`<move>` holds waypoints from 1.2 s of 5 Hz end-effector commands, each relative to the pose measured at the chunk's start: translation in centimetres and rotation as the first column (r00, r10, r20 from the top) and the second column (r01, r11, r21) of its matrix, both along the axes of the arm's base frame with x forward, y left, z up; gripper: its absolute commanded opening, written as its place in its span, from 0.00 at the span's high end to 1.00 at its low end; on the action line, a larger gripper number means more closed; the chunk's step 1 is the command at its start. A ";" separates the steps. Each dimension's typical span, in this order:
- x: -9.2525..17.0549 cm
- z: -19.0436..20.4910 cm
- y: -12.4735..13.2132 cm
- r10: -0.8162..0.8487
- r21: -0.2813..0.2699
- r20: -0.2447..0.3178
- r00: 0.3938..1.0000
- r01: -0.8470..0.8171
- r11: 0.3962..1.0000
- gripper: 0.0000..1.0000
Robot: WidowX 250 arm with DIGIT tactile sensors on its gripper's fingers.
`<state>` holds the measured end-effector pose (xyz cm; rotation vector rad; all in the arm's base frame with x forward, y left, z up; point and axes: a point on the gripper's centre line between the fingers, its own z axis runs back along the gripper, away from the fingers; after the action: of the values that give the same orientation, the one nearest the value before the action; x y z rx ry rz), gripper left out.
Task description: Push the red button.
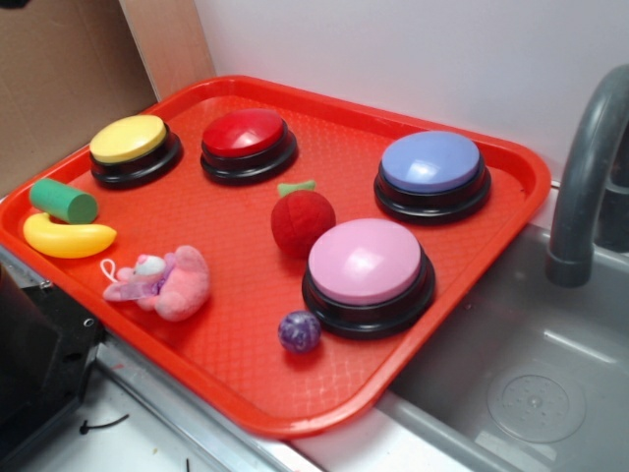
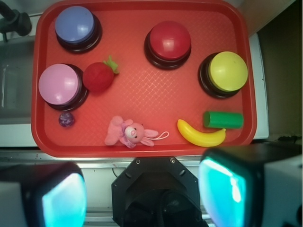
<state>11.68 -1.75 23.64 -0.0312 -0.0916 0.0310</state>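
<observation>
At the far side of the red plastic tray (image 1: 472, 324), glossy dark-red dome button (image 2: 168, 40) on black round base, beside yellow dome button (image 2: 227, 71), untouched, gripper (image 2: 142, 194) spread wide, empty, short of the tray.

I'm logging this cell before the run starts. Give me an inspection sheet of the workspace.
Surface: red tray beside a sink.
Job's things: red button at the tray's far side, untouched.
Clutter: yellow button, blue button, pink button, plush ball, banana, green cylinder, pink plush toy, purple ball.
Grippers: gripper open, off the tray.
Cables: nothing seen.
Surroundings: faucet, white wall.
</observation>
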 end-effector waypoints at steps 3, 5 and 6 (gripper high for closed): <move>6.6 -2.7 6.7 0.218 0.056 0.129 0.967 -0.227 0.972 0.00; 11.4 -9.8 9.5 0.286 0.028 0.102 0.953 -0.290 0.957 0.00; 12.2 -12.4 9.0 0.263 0.042 0.078 0.962 -0.267 0.963 0.00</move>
<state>23.64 7.08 10.44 0.0249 -0.1365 0.3057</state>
